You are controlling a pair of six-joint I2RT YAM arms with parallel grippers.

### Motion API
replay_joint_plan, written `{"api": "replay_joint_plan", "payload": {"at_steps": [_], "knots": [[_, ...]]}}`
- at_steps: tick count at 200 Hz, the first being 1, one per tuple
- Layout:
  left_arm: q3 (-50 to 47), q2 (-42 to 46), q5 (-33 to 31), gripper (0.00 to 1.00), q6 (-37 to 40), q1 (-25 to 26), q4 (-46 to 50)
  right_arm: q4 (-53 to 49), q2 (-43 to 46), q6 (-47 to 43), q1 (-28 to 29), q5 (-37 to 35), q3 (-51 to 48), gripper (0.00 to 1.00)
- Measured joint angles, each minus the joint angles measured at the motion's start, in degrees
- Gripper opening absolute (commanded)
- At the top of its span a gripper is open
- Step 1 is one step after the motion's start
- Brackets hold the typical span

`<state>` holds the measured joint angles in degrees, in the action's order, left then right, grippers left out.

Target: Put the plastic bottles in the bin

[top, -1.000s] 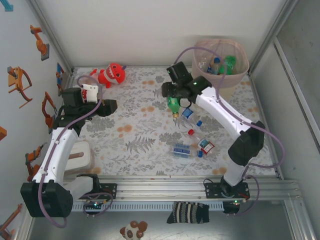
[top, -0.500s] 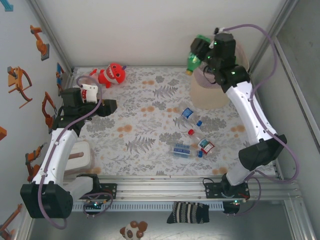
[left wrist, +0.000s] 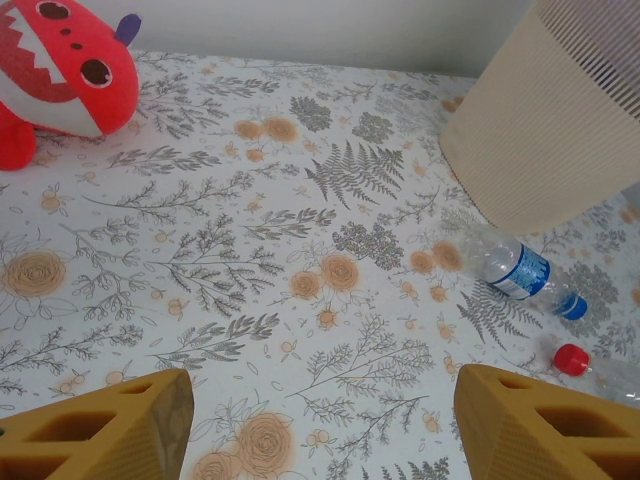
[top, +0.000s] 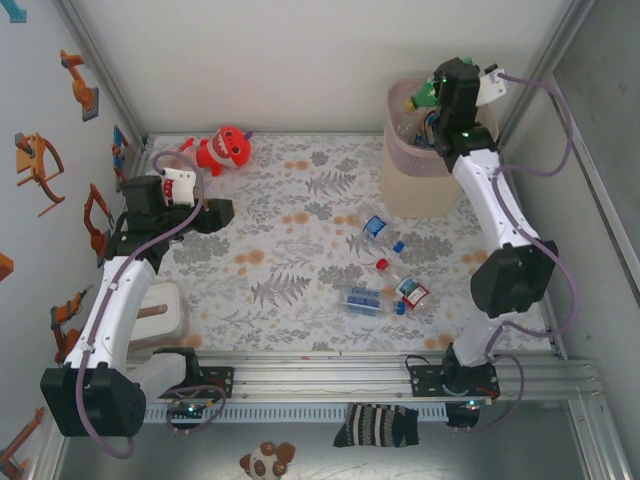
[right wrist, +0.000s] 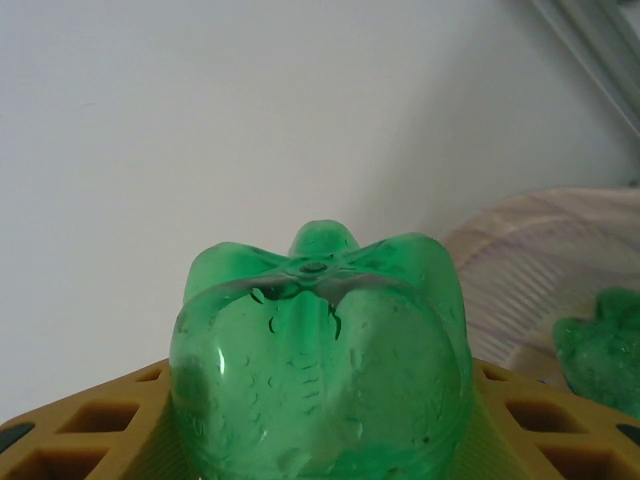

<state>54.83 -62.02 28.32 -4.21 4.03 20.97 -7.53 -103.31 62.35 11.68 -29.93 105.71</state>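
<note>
The right end effector (top: 440, 92) is raised above the bin (top: 428, 185), its jaws partly closed around the body of 1 green bottle (top: 422, 97). In the right wrist view that bottle's moulded base faces the camera, so its long axis seems to run out ahead of the fingers (right wrist: 90, 435), though the neck end is hidden. The bin's mesh rim (right wrist: 545, 270) lies below and to the right of the fingers, with another green bottle (right wrist: 605, 350) already inside, so the drop likely depends on the held bottle standing fully over the opening, not over the rim. The left end effector (top: 215, 213) hangs well above the desk (left wrist: 230, 230), jaws about half open and empty. A clear bottle with a blue label (left wrist: 515, 270) lies ahead and to its right, slanted, just beside the bin's base.
</note>
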Motion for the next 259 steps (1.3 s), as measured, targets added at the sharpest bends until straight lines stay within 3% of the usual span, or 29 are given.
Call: {"api": "replay_joint_plan", "payload": {"at_steps": [64, 99, 127, 209, 259], "knots": [[0.00, 0.00, 0.00, 0.69, 0.00, 0.00, 0.00, -6.23, -12.46, 13.81, 0.00, -5.75, 9.38, 0.55], [0.00, 0.00, -0.04, 0.69, 0.00, -0.07, 0.00, -9.01, -16.06, 16.74, 0.00, -4.09, 13.14, 0.72], [0.00, 0.00, -0.07, 0.69, 0.00, -0.11, 0.00, -11.87, -16.17, 16.94, 0.00, -2.86, 13.84, 0.77], [0.00, 0.00, -0.02, 0.69, -0.02, -0.20, 0.00, -13.79, -8.26, 4.28, -3.04, 0.28, 13.73, 0.75], [0.00, 0.02, -0.02, 0.69, -0.02, -0.37, -0.02, -10.75, -7.56, -7.50, -5.64, 12.20, 16.68, 0.74]]}}
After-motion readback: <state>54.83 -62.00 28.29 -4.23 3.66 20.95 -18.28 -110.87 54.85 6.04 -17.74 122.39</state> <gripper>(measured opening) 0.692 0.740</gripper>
